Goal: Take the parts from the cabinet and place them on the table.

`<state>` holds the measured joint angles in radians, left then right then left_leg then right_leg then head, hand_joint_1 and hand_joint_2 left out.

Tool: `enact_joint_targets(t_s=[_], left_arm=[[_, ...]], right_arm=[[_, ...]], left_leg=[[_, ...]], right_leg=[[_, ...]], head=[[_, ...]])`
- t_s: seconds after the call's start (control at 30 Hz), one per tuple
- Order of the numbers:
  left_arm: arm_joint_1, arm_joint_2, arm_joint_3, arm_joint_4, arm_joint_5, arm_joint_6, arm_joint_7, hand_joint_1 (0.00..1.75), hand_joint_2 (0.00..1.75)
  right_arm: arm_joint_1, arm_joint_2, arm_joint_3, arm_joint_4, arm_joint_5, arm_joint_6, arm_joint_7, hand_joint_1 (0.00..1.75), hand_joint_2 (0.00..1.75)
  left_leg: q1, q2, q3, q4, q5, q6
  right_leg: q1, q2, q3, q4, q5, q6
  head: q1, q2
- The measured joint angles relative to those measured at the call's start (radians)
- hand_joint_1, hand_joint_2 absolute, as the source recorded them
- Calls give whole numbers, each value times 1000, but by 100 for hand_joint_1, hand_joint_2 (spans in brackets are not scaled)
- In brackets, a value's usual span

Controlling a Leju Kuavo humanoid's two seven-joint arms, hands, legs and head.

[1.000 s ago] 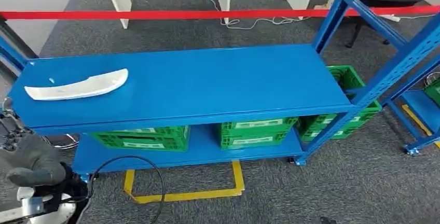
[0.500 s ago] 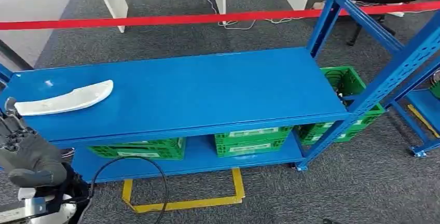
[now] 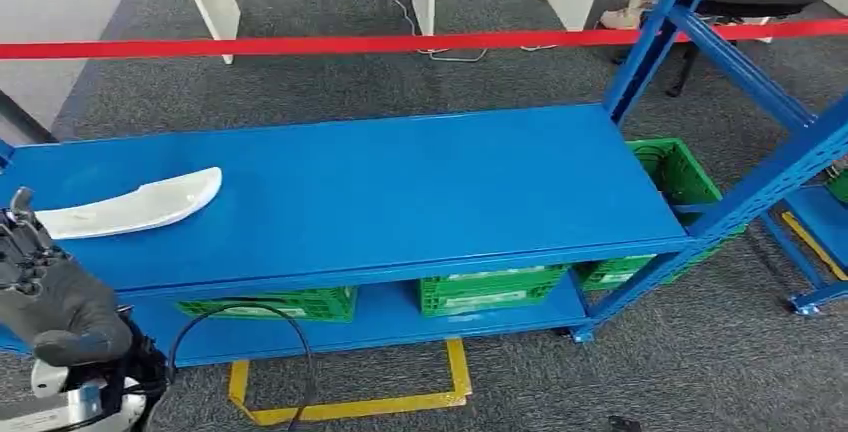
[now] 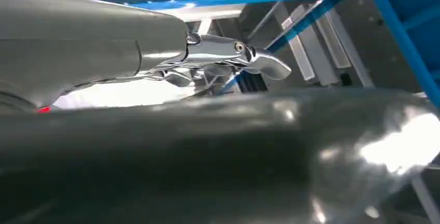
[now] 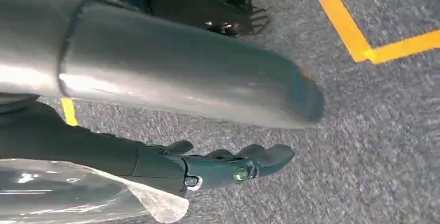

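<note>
A white curved part (image 3: 130, 205) lies flat near the left end of the blue cabinet's top shelf (image 3: 400, 192). My left hand (image 3: 50, 292), in a grey glove, is raised at the shelf's front left corner, just short of the part. Its fingers point up and hold nothing. The left wrist view shows silver fingers (image 4: 233, 60) stretched out in front of blue shelf frames. My right hand (image 5: 207, 167) hangs over the grey carpet with its dark fingers extended and apart. A clear plastic sheet (image 5: 78, 193) shows beside it.
Green crates (image 3: 490, 290) stand on the lower shelf, and another green crate (image 3: 680, 167) sits behind the right upright. A red tape (image 3: 400, 44) runs across behind the cabinet. Yellow floor marking (image 3: 350, 407) and a black cable (image 3: 250, 312) lie in front. More blue racking (image 3: 790, 152) stands at the right.
The whole picture has shifted, so the camera has moved and the shelf now sits lower in view. My left hand stays raised at the lower left; the part has not moved on the shelf.
</note>
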<state>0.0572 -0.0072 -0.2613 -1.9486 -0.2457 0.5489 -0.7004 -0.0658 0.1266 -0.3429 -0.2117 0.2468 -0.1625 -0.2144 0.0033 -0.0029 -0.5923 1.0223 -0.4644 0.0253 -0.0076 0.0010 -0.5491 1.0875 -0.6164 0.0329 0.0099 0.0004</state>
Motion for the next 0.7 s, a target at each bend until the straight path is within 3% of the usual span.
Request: enact_joint_targets(t_s=[0.07, 0.1, 0.13, 0.17, 0.23, 0.27, 0.3, 0.33, 0.4, 0.47, 0.5, 0.57, 0.6, 0.63, 0.67, 0.7], left_arm=[[-22, 6, -4, 12, 0, -38, 4, 0, 0], [-31, 9, -5, 19, 0, -57, 9, 0, 0], [-37, 13, -5, 27, 0, -71, 14, 0, 0], [-41, 15, -6, 32, 0, -77, 18, 0, 0], [-53, 18, -6, 39, 1, -83, 19, 0, 0], [-60, 22, -7, 42, 0, -96, 23, 0, 0], [-73, 27, -9, 54, 1, -136, 44, 0, 0], [-88, 36, -11, 67, 7, -181, 65, 0, 175], [-134, 54, -17, 112, 17, -300, 103, 0, 175], [-174, 69, -19, 153, 18, -370, 117, 0, 175], [-196, 76, -19, 174, 18, -384, 118, 0, 175], [-228, 83, -21, 223, -4, -404, 130, 0, 175], [-237, 91, -22, 247, -28, -413, 143, 0, 175], [-249, 100, -24, 269, -57, -417, 160, 0, 175], [-268, 110, -27, 295, -90, -421, 178, 0, 175], [-290, 121, -30, 329, -119, -425, 197, 0, 175]], right_arm=[[-4, 0, 3, 0, 5, 8, 8, 0, 0], [-3, 0, 3, 0, 8, 12, 10, 0, 0], [-3, 0, 3, 0, 11, 15, 13, 0, 0], [-3, 0, 3, 0, 11, 16, 13, 0, 0], [-5, 0, 3, 0, 11, 16, 13, 0, 0], [-5, 0, 3, 0, 14, 18, 13, 0, 0], [-6, 0, 4, 0, 18, 25, 14, 0, 0], [-9, 0, 5, 0, 21, 33, 17, 0, 0], [-11, 0, 6, 0, 33, 48, 31, 0, 0], [-19, -1, 9, 0, 41, 58, 40, 0, 0], [-22, -1, 11, 0, 45, 61, 43, 0, 0], [-24, 0, 14, 0, 50, 69, 49, 0, 0], [-24, 0, 17, 0, 53, 70, 52, 0, 0], [-23, -1, 19, 0, 56, 70, 56, 0, 0], [-23, -1, 21, 0, 60, 70, 60, 0, 0], [-23, -1, 21, 0, 66, 69, 63, 0, 0]], left_leg=[[-1, 0, 1, 0, -4, 6], [-1, 0, 3, 1, -7, 8], [-1, -1, 7, 1, -10, 8], [-1, -2, 12, 1, -15, 7], [-1, -2, 30, 1, -26, 2], [-1, -2, 34, 1, -32, -3], [-9, -4, 33, 8, -36, -9], [-7, -5, 28, 8, -34, -12], [-4, -5, 30, 2, -30, -19], [-4, -4, 27, 18, -50, -34], [-3, -3, 6, 63, -78, -39], [4, -3, -65, 214, -142, -48], [5, -3, -99, 279, -159, -51], [7, -3, -111, 295, -151, -52], [9, -2, -105, 271, -121, -53], [10, -2, -79, 205, -71, -52]], right_leg=[[-3, 0, -91, 161, -68, 6], [-3, 0, -132, 222, -78, 8], [-3, 0, -150, 232, -58, 9], [-3, 0, -143, 198, -17, 8], [-3, 0, -82, 30, 100, 2], [-2, -1, -60, -39, 131, -4], [2, 1, -40, -52, 126, -8], [2, -1, -40, -56, 122, -12], [6, 1, -42, -57, 122, -19], [-4, 1, -35, -71, 130, -32], [-5, 0, -33, -71, 129, -39], [-5, 0, -31, -71, 128, -42], [-5, 0, -31, -71, 127, -42], [-5, 1, -30, -71, 127, -42], [-5, 1, -29, -71, 126, -42], [-5, 1, -26, -71, 126, -42]], head=[[-2, 0], [-1, 0], [-1, 0], [-1, 0], [-1, 0], [0, 0], [-2, 0], [-3, 0], [-1, 0], [-4, 0], [-13, 0], [-11, 0], [-12, 0], [-13, 0], [-12, 0], [-11, 0]])
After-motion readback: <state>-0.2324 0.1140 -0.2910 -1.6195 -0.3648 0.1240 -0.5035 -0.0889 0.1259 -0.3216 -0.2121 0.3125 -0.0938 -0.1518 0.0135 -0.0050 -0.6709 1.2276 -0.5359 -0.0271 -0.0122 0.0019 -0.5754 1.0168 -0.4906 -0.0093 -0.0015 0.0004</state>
